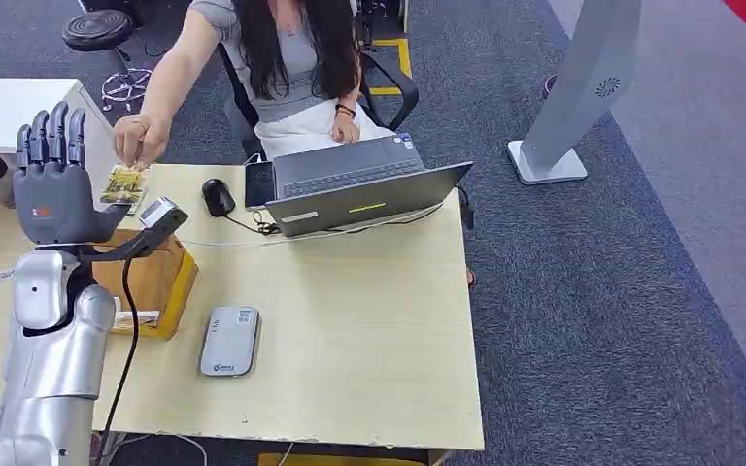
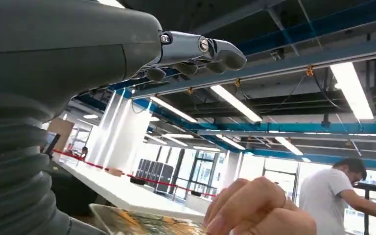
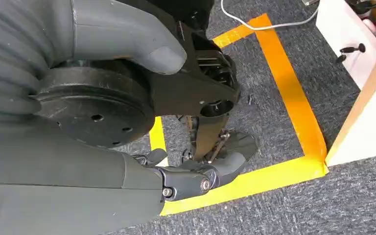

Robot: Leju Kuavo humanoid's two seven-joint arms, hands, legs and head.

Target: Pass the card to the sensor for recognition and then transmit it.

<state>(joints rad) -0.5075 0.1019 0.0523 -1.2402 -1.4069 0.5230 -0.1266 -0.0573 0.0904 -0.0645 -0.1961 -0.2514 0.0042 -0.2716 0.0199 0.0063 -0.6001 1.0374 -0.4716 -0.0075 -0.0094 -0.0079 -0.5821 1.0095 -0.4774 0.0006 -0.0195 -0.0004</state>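
Pinching glossy flat card (image 1: 122,183), person's hand (image 1: 139,139).

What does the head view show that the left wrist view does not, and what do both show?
Head view alone: the table, the laptop, the mouse and the grey sensor. Left wrist view alone: ceiling lights and a person in white far behind. Both: the left hand raised with fingers spread, and a person's hand at the card.
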